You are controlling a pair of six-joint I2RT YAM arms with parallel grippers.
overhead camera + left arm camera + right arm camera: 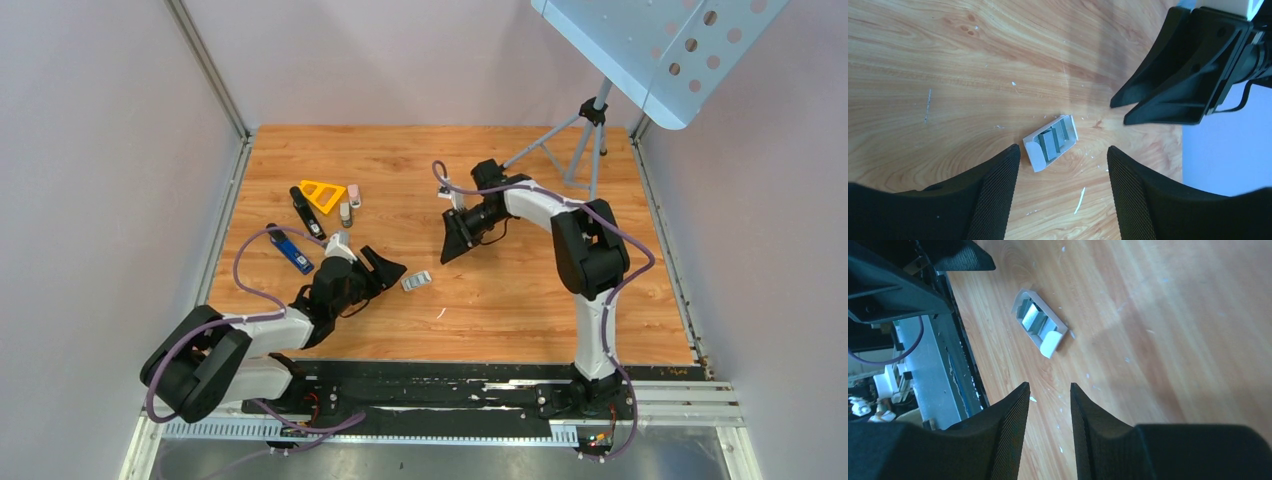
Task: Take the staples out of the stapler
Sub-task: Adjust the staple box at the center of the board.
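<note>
Progress check, left to right.

- The long slim black stapler (307, 212) lies flat on the pale wood-grain bench (560, 300), well beyond your left pincer (1063, 150) and to its left. It sits near a blue stick-like tool (290, 250), a yellow plastic triangle frame (322, 193) and a tiny pink item (353, 194). Neither pincer touches it. The overhead view is too small to tell whether its channel is loaded.
- Your left pincer is released, with its jaws spread wide and nothing between them. The black fingers (998, 200) have a fine mesh-textured face.
- Just ahead of those fingertips, between the two pincers, sits a small open white card tray (1034, 156). In it lie the short silvery-grey ribbed staples (1053, 137), as blocky metallic bars side by side at a slant.
- A thin white sliver (1079, 200) lies on the bench near the left pincer's right finger.
- Your right pincer (1049, 386) holds nothing. Its jaws are parted only narrowly and point toward the tray, which lies a little beyond its tips. It has the same mesh pads.

Judgement: these views cannot confirm the unloading.
- If the bars in the tray came from the stapler, little is left.
- If they are spares, everything remains: reach the stapler, open it and draw the strip out.

Handling: the strip is rigid but brittle and snaps at its joints, and the card tray is light and slides easily.
</note>
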